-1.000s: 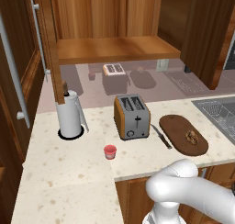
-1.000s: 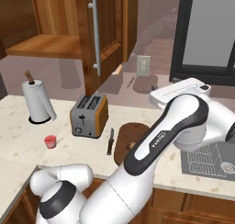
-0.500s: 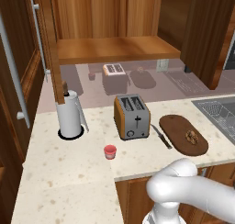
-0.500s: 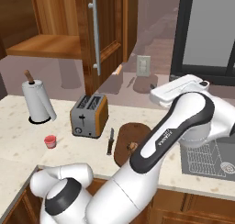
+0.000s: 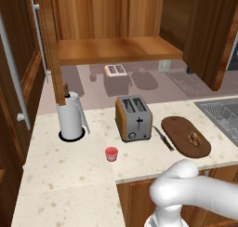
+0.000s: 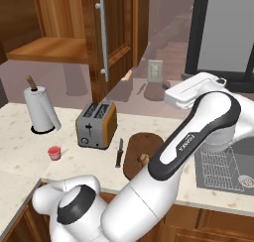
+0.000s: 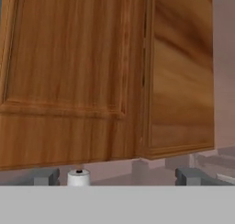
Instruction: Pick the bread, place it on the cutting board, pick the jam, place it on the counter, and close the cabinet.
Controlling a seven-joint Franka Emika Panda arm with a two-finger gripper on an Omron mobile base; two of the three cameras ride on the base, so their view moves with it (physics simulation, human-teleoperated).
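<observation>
My two base cameras look forward and down from behind me, left and right, both taking in the counter (image 5: 69, 175) with the toaster (image 5: 134, 118) and cutting board (image 5: 185, 135), while my hand camera faces the cabinet (image 7: 92, 71) door close up.

We are rising from the base at the lower edge of both base views, our white arm (image 6: 149, 186) bending up through a dark elbow joint and reaching right, high over the far side. Our hand (image 6: 191, 90) is sitting level at the top of that reach. In the hand view our gripper (image 7: 117, 176) is standing wide open, its two dark fingertips (image 7: 46, 176) well apart and holding nothing.
</observation>
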